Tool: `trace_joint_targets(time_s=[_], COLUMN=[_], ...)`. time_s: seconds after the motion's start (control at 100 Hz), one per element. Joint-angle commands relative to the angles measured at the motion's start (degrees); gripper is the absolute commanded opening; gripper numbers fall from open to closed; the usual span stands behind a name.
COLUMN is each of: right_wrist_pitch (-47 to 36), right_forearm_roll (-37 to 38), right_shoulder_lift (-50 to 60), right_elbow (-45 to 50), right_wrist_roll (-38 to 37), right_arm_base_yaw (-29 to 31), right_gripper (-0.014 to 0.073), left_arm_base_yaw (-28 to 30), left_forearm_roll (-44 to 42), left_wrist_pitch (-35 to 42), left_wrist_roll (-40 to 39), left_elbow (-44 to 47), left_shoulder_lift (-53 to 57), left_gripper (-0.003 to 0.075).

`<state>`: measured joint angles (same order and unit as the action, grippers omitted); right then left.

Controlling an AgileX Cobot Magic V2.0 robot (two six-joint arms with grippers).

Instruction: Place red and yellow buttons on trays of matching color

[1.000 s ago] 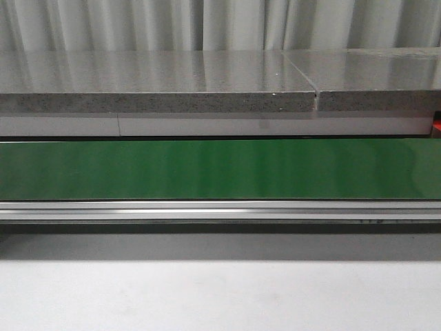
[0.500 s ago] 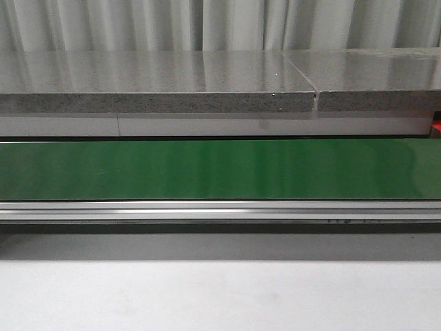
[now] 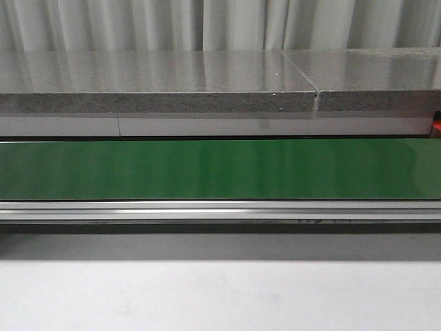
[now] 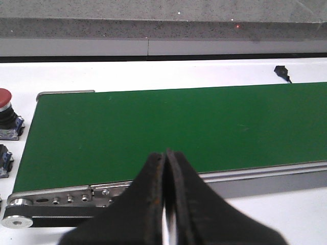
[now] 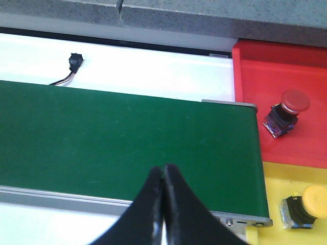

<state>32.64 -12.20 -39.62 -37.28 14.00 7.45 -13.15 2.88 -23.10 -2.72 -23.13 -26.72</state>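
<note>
Step in hand: waiting over the belt, nothing gripped. My left pincer (image 4: pixel 165 158) has its tips pressed together and empty, poised above the near edge of the green conveyor belt (image 4: pixel 153 127). My right pincer (image 5: pixel 163 173) is likewise closed tip to tip with nothing between, above the other end of the belt (image 5: pixel 127 138).

Buttons not yet sorted: one red button (image 4: pixel 5 104) on a dark base stands on the white desk (image 4: pixel 153 71) just beside the belt's end in the left wrist view. A second dark base (image 4: pixel 4 158) sits near it, cut off by the frame edge; its cap colour I cannot tell.

Containers:
- Red tray (image 5: pixel 265 66), beside the belt's other end: holds one red-capped button (image 5: pixel 288 112), lying tilted.
- Yellow tray (image 5: pixel 276 178), adjoining the red tray: holds one yellow-capped button (image 5: pixel 306 204).

The front view shows only bare belt and the grey stone ledge (image 3: pixel 158 76) behind it; no button rides the belt.

Next move, as I judge it: my left pincer must spread its tips, swing off the belt toward the red button and take it by the base or cap.
</note>
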Motion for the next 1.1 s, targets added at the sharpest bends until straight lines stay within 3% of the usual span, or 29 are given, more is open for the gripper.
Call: trace_joint_targets(time_s=[0.0, 0.53, 0.62, 0.77, 0.84, 0.91, 1.09], right_wrist_pitch=[-3.37, -3.37, -3.37, -3.37, -3.37, -3.37, -3.37], right_forearm_roll=[0.06, 0.06, 0.06, 0.06, 0.06, 0.06, 0.06], right_shoulder_lift=[0.18, 0.18, 0.18, 0.18, 0.18, 0.18, 0.18], right_elbow=[-1.47, -1.47, -1.47, -1.47, -1.47, -1.47, -1.47], right_wrist_roll=[0.47, 0.47, 0.47, 0.47, 0.47, 0.47, 0.47], right_arm_base_yaw=[-0.05, -0.05, -0.05, -0.05, -0.05, -0.05, -0.05], right_gripper=[-0.0068, -0.0068, -0.0068, -0.0068, -0.0068, -0.0068, -0.0068], left_arm_base_yaw=[-0.32, -0.32, -0.32, -0.32, -0.32, -0.32, -0.20], left_forearm_roll=[0.06, 0.06, 0.06, -0.23, -0.23, 0.29, -1.02], left_wrist_pitch=[4.30, 4.30, 3.91, 3.69, 4.06, 4.31, 4.20], left_wrist_roll=[-0.51, -0.51, -0.51, -0.51, -0.51, -0.60, -4.08], left_elbow=[-1.49, -1.49, -1.40, -1.36, -1.28, -1.28, -2.14], left_shoulder_lift=[-0.21, -0.34, -0.34, -0.34, -0.34, -0.34, -0.34], left_gripper=[-0.0019, 0.0000, 0.0127, 0.0508, 0.0626, 0.0661, 0.0660])
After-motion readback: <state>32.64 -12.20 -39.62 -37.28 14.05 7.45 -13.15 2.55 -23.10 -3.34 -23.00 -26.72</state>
